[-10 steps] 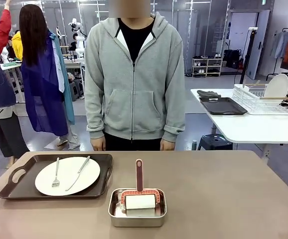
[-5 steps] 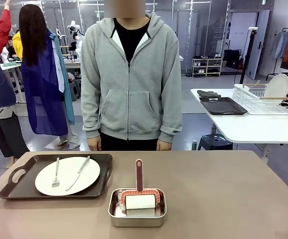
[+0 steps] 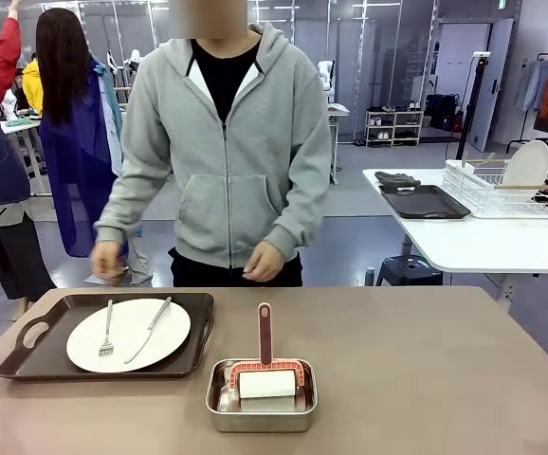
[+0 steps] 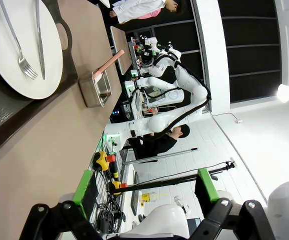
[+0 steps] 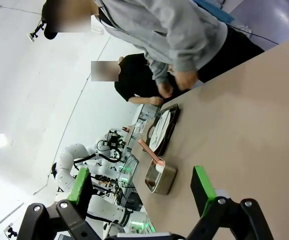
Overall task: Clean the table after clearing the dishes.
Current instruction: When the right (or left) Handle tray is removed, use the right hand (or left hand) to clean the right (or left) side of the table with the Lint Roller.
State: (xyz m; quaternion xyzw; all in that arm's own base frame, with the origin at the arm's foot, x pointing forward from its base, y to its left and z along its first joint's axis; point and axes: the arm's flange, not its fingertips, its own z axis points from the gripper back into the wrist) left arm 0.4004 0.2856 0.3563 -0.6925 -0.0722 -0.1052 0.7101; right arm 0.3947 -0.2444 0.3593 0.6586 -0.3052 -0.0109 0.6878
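Note:
A white plate [image 3: 122, 327] carrying a fork [image 3: 106, 334] and a knife [image 3: 151, 328] lies on a dark brown tray [image 3: 65, 308] at the left of the brown table [image 3: 426, 370]. The person across the table leans toward it, with one hand [image 3: 106, 259] above the tray's far edge and the other hand [image 3: 264, 262] near the middle. The left wrist view shows the plate [image 4: 52, 50], the tray [image 4: 4, 125] and my left gripper [image 4: 145, 187], open and holding nothing. In the right wrist view my right gripper [image 5: 140, 185] is open above the table [image 5: 244, 130], far from the tray [image 5: 167, 131].
A small steel pan [image 3: 255, 417] holding a white roller [image 3: 265, 383] with a red handle stands at front centre, also in the pan [image 4: 97, 87] [image 5: 160, 179] wrist views. A white table [image 3: 483, 246] with a dish rack [image 3: 502, 194] stands at the back right. People stand far left.
The person has shifted toward picture left and leaned forward, raising both hands from the sides toward the tray. Nothing on the table has moved.

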